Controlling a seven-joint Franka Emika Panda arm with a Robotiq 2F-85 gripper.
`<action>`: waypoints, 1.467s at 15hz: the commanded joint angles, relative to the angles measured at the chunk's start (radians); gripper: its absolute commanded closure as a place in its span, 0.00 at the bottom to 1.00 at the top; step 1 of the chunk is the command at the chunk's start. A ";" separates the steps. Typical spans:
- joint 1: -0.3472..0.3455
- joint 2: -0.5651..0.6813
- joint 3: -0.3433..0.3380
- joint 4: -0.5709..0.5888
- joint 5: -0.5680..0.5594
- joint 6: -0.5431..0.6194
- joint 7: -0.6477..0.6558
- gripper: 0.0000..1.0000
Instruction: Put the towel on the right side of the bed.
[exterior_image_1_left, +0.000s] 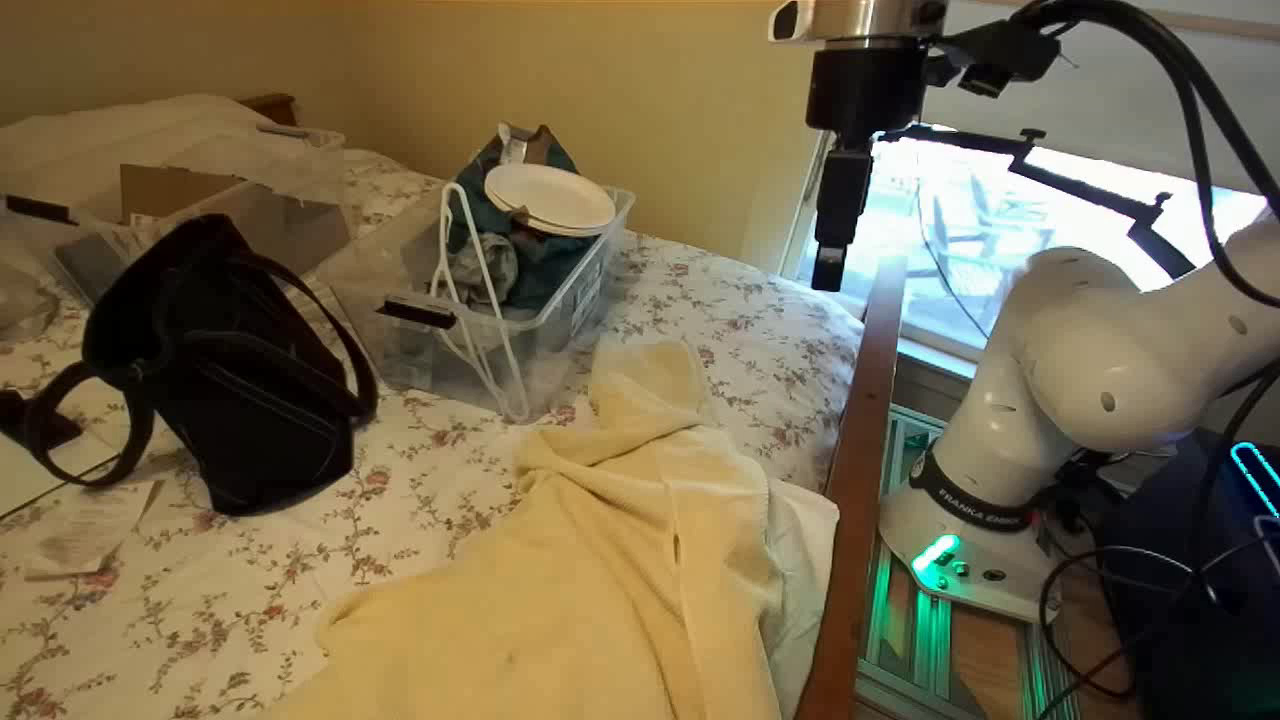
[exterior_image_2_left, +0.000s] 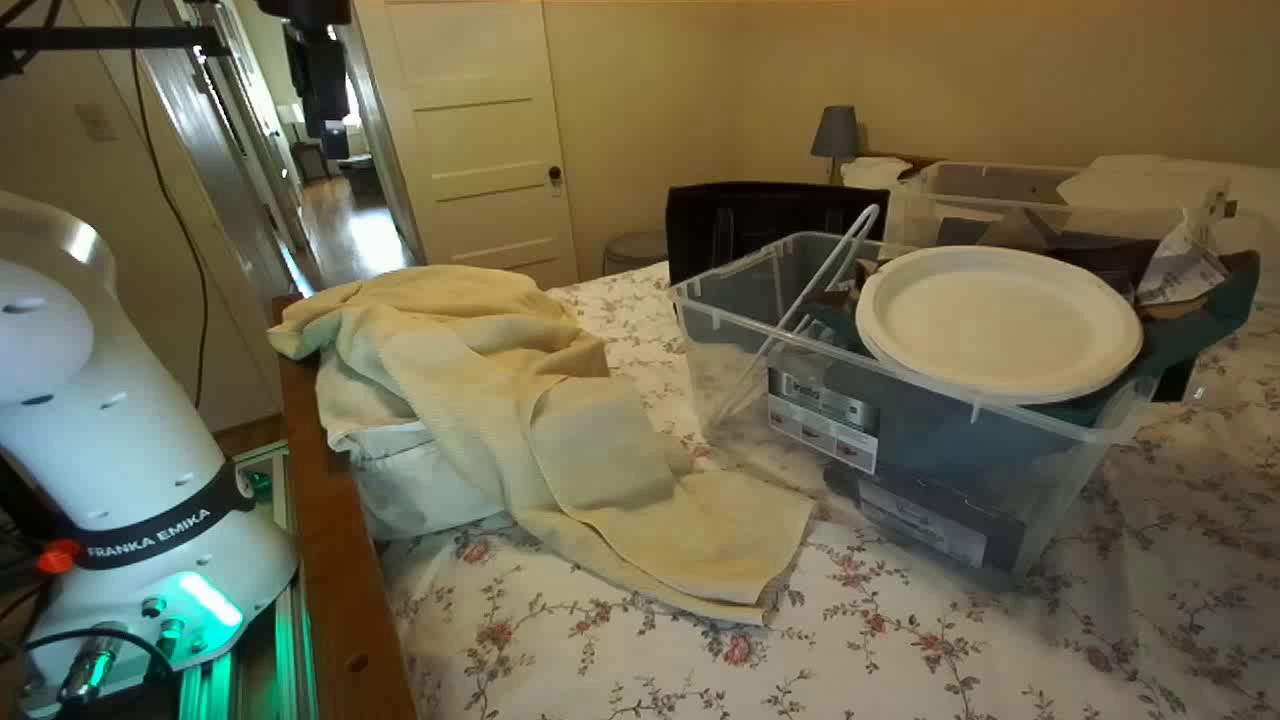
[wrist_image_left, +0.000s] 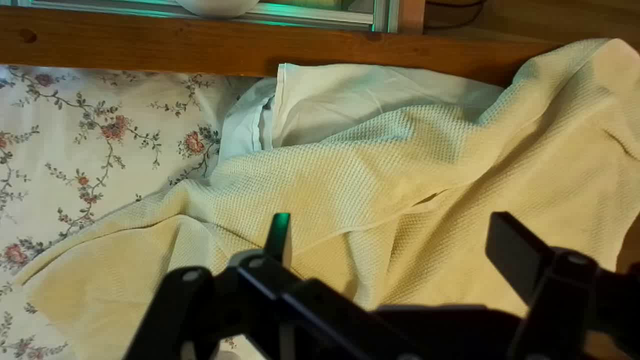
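The wide, white-covered, flower-printed bed (exterior_image_1_left: 330, 530) is the largest thing here, edged by a brown wooden side rail (exterior_image_1_left: 860, 470). Beyond that rail stands the white jointed robot arm (exterior_image_1_left: 1080, 350). The large, soft, plain cream-yellow towel (exterior_image_1_left: 600, 570) lies on the bed in loose folds, its bulk close along the rail and part of it lapping over the rail. Its folded end runs to just beside the clear plastic tub (exterior_image_2_left: 720, 345); whether they touch, I cannot tell. The black fabric bag (exterior_image_1_left: 260, 400) sits farther from the rail, apart from the towel. Plain white bedding (wrist_image_left: 380, 95) shows between towel and rail. Smallest is the black 2-fingered gripper (wrist_image_left: 392, 232): in the wrist view its fingers (wrist_image_left: 517, 250) stand wide apart with nothing held, and in both exterior views it hangs high, clear of the towel.

As to progress, the task does not settle whose right is meant. If it is the rail side, I judge the towel already in place there, with perhaps only smoothing left. If it is the far side, all 4 steps seem to remain: grasp, lift, carry and release.
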 joint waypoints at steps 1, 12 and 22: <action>-0.024 -0.001 0.016 0.003 0.010 -0.006 -0.014 0.00; -0.076 0.311 0.201 -0.014 -0.007 0.416 0.248 0.00; -0.044 0.416 0.225 -0.015 -0.065 0.502 0.326 0.00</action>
